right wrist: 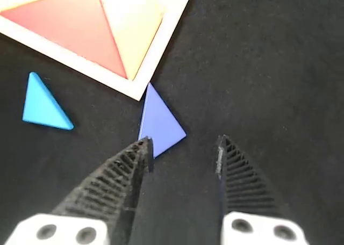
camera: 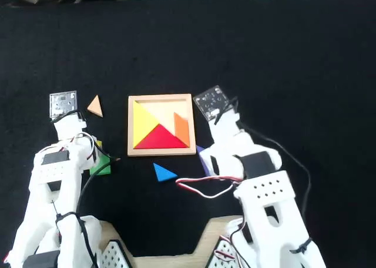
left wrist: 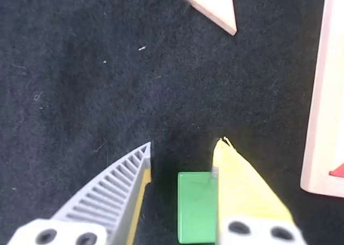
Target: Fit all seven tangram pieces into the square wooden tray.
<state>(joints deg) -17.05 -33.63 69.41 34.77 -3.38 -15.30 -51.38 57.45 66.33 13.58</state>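
Tray: square wooden tray (camera: 130, 127), centred ahead of me.
Left: tan wooden triangle (camera: 95, 106); green block (left wrist: 196, 204) within my left gripper (left wrist: 184, 144).
Front: light-blue triangle (camera: 164, 172); dark-blue triangle (right wrist: 160, 124) at tray corner.

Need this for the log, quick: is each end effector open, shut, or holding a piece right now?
Left end effector: open, straddling the green piece, not clamped on it.
Right end effector: open, holding nothing.

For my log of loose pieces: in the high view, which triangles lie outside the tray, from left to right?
Beige triangle → light blue triangle → violet-blue triangle.
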